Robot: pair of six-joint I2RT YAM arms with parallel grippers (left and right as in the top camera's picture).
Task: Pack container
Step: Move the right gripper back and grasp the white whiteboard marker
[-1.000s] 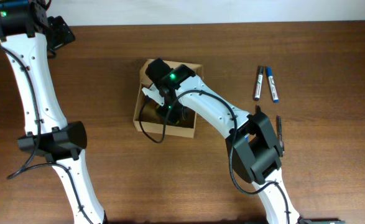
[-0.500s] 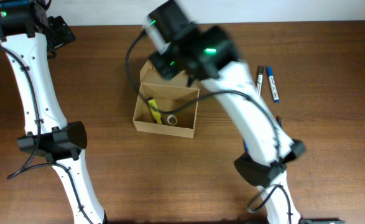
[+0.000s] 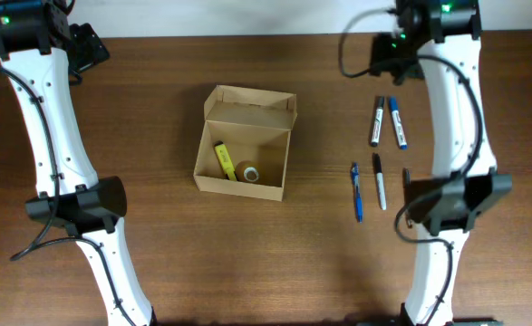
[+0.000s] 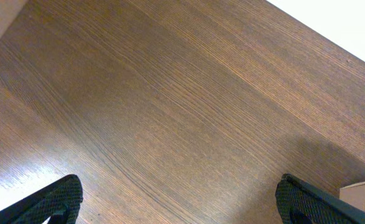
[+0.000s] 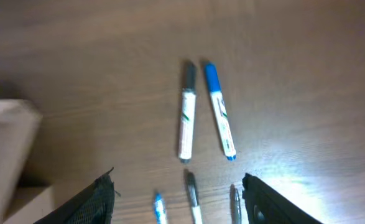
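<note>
The container (image 3: 244, 145), a small tan cardboard box, stands open in the middle of the table with its flap lid up at the back. A yellow highlighter (image 3: 221, 160) and a small roll (image 3: 248, 172) lie inside it. My right gripper (image 3: 385, 60) hangs open and empty at the back right, high above two markers (image 5: 186, 112) and three pens (image 5: 193, 198). Only a corner of the container (image 5: 7, 149) shows at the left of the right wrist view. My left gripper (image 3: 93, 47) is wide open over bare table (image 4: 170, 112) at the back left.
Right of the box lie a black-capped marker (image 3: 375, 121) and a blue-capped marker (image 3: 398, 122). Nearer the front are a blue pen (image 3: 357, 192), a black-and-white pen (image 3: 379, 181) and a dark pen (image 3: 406, 181). A pale box corner (image 4: 362, 196) shows in the left wrist view.
My right gripper rose out of the container and swung to the back right, its jaws wider. The highlighter and roll now show in the box. The left arm stayed still.
</note>
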